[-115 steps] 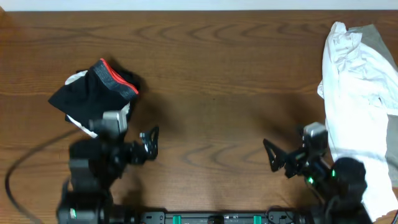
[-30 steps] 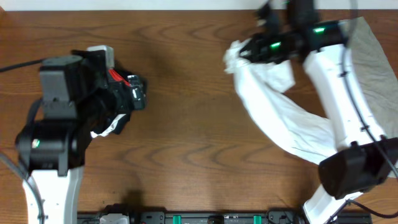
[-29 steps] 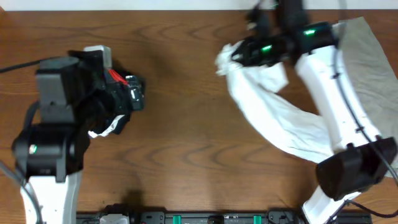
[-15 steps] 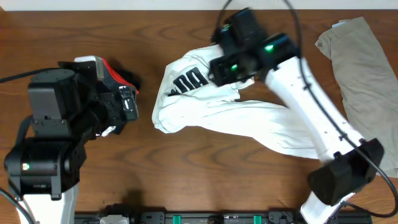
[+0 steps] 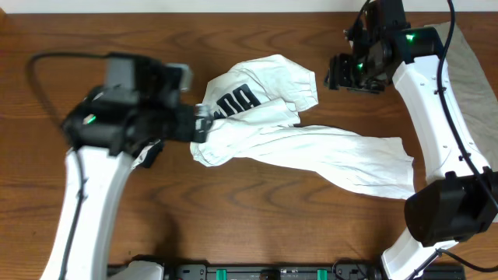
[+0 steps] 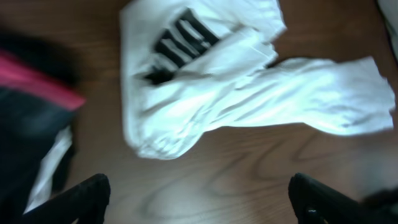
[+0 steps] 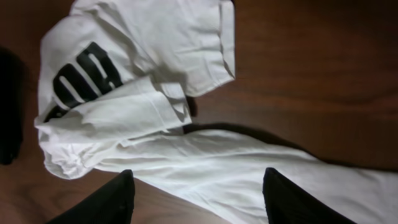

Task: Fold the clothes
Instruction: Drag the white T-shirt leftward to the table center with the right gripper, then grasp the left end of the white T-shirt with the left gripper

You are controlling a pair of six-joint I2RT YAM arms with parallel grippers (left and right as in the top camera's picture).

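White cotton now lies across the middle of the table: the T-shirt [image 5: 311,144], which a second ago hung bunched from the right gripper [image 5: 340,74] near the far right, has been dragged to the centre and let go. That gripper has lifted away toward the far edge; in its wrist view the fingers [image 7: 121,196] stand apart with nothing between them and only the shirt below. The left gripper [image 5: 200,124], which had been over the black garment [image 6: 28,118], has swung in to the shirt's left edge. Its jaws are also spread wide and empty, high above the cloth. The shirt is far from flat. Its body is crumpled at the left with the dark lettering [image 5: 233,101] facing up, and a long twisted band of cloth trails off to the near right. The shirt appears only to have been brought into working position, so it must still be spread out before any fold can begin. The black garment with its red band [image 6: 40,84] stays heaped at the left, and the khaki-grey garment [image 5: 475,62] lies at the far right. The wooden table [image 5: 272,225] is dark brown with strong grain and looks smooth enough for cloth to slide. A pale strip runs beyond its far edge, and nothing more of the room shows.
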